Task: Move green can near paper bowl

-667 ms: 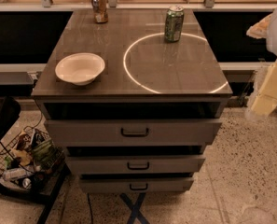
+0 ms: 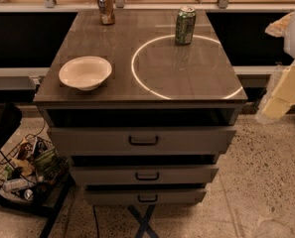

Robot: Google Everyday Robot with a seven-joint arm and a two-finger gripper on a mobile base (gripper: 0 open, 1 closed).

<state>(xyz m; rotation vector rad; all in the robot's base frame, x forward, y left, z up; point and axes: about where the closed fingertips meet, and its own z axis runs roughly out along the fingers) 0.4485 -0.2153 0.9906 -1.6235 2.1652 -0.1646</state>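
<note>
The green can (image 2: 185, 25) stands upright at the back right of the table (image 2: 186, 83), on the far arc of a white ring (image 2: 132, 66) marked on the top. The gripper (image 2: 278, 98) hangs off the table's right side, beyond the edge and nearer the front than the can. It is well apart from the can and touches nothing. It is wide open; it shows only as a pale shape at the right edge of the view.

The bowl (image 2: 85, 72) sits at the front left, outside the ring and well apart from the green can. A brown can (image 2: 106, 7) stands upright at the back left. Below the top, 3 drawers (image 2: 143, 141) stand partly pulled out. A wire basket (image 2: 28, 175) of clutter rests on the floor at left.
</note>
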